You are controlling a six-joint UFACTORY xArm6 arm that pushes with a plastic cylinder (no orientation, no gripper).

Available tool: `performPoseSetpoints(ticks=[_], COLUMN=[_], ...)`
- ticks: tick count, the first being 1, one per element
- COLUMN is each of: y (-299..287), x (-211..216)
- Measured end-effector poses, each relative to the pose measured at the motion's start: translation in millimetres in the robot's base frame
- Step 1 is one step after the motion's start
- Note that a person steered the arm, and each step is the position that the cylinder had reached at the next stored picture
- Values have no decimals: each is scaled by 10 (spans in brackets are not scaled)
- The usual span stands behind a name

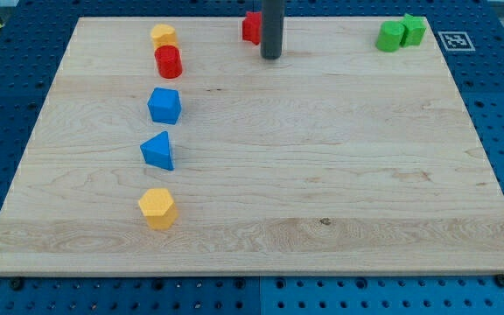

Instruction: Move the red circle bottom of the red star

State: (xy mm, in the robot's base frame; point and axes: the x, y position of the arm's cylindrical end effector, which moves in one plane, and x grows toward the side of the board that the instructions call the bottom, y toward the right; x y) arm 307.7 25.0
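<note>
Currently, your inventory takes the red star [251,27] as landmark; it sits at the desk's [322,175] top edge, partly hidden by the rod.

Item: my tip [271,56]. A plain dark rod with no hand on it, so nothing opens, closes or holds. It rests just to the star's right and slightly below, apparently touching or nearly touching the star; you cannot tell which.

Item: red circle [168,62]. A short red cylinder, round top facing up, well to the star's left and a little lower. A yellow block [164,36] stands right above it, seemingly touching.

Item: blue blocks, one chunky [164,105], one triangular [158,150], in a column below the circle, then a yellow hexagon-like block [157,208] further down, all left of and below the star.

Item: two green blocks [401,32], far to the star's right, out of play.

Handling note, as judgement: the push has not begun. You should lead my tip away from the star without nudging it, pass below the circle's row or around it, and arrive at the circle's left side. Then push rightward, keeping contact centred on the round wall, since a cylinder tends to slip sideways off a thin rod. Stop when the circle sits directly beneath the star, clear of it. Avoid dragging the yellow block along.
</note>
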Motion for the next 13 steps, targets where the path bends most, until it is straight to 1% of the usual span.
performPoseSetpoints(ticks=[1, 3, 5, 6, 9, 11, 13], y=[-150, -886, -2235, -2116, -1310, -1070, -951], x=[272, 455, 325, 102, 102, 63, -228])
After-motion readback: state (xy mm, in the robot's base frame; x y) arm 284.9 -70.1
